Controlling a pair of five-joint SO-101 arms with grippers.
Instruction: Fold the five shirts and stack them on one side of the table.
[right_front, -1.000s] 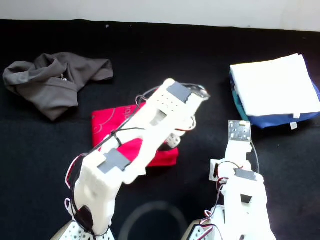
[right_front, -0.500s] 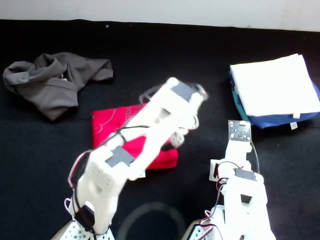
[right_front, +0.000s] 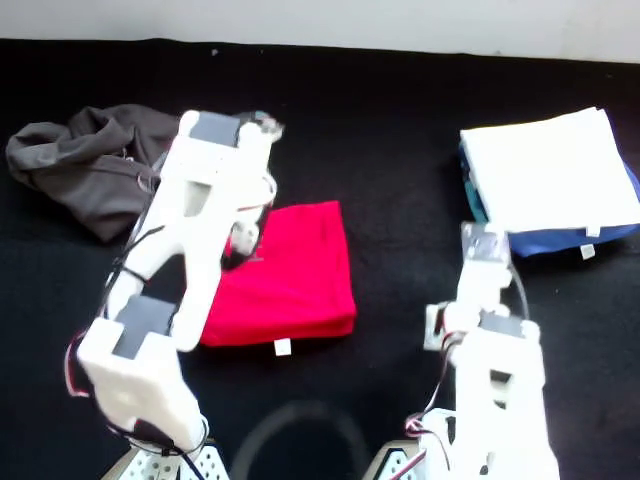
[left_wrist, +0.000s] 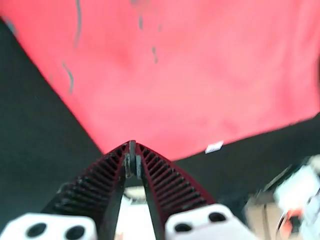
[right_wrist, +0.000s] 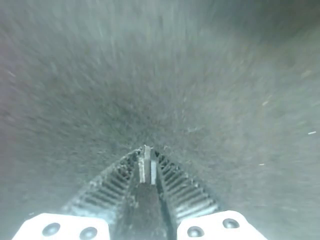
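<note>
I find the left gripper (left_wrist: 131, 159) pinched empty over the folded red shirt (right_front: 290, 270), right gripper (right_wrist: 145, 167) likewise closed; I would open wide, pinch all layers at one edge, carry level to the stack (right_front: 550, 170)

Five shirts (right_front: 90, 165) (right_front: 290, 265) (right_front: 550, 165) (right_front: 560, 240) (right_front: 473, 200), two arms (right_front: 190, 230) (right_front: 490, 350).

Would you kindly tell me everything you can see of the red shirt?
The red shirt is soft cloth, folded into a rough rectangle and lying flat on the black table near its middle. A small white tag sticks out at its near edge, and the left wrist view shows a few thin dark lines on it. The left gripper, jaws shut, is over one edge; it does not touch the cloth.
</note>
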